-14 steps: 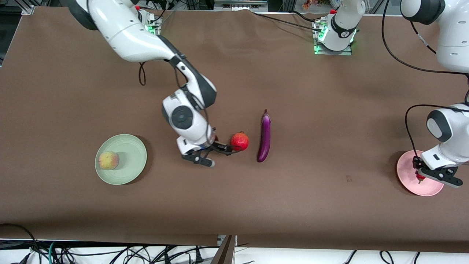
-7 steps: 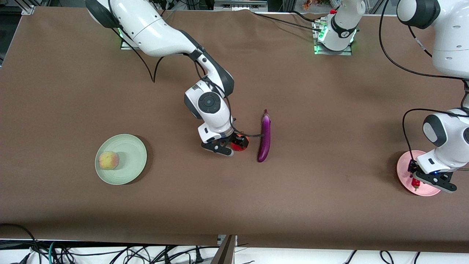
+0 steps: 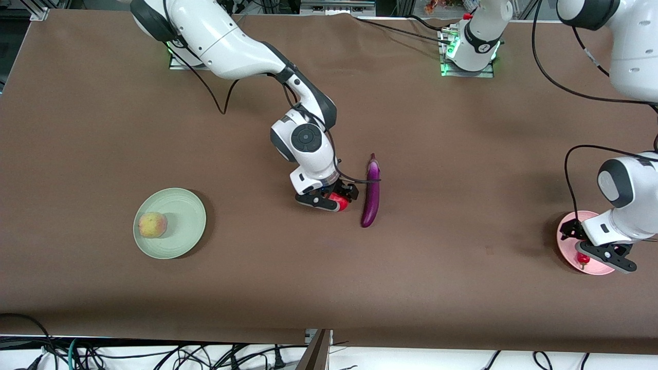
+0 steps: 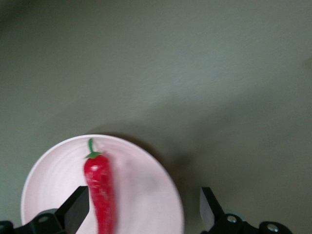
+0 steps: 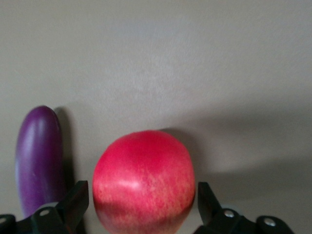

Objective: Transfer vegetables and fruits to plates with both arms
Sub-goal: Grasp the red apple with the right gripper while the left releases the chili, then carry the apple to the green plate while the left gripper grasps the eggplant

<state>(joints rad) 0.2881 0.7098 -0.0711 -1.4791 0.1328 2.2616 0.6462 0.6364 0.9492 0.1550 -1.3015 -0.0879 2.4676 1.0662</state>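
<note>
Sitting on the pale green plate [image 3: 180, 226], toward the right arm's end of the bench [image 3: 462, 133], I see the peach [image 3: 153, 225], off-centre on the plate, with nothing else there. On the pink plate [image 3: 568, 241], at the left arm's end, I see the red chili [image 4: 100, 190] lying flat, its green stem pointing toward the rim.

My left gripper [image 4: 141, 214] hovers just over that pink plate with its jaws spread wide and nothing between them; in the left wrist view the chili lies below them, close to one finger but free of it.

Near the middle of the bench the red pomegranate [image 5: 144, 180] rests on the brown surface, on neither plate. My right gripper [image 3: 331, 198] is down around it, jaws wide, one finger on each side of the fruit. From the right wrist view I cannot tell whether the fingers touch its skin.

Just beside the pomegranate, on the side toward the left arm's end, lies the purple eggplant [image 3: 372, 192], also on the bare bench, its stem end farther from the front camera. It is close to the right gripper's nearer finger, and I cannot tell whether they touch.
</note>
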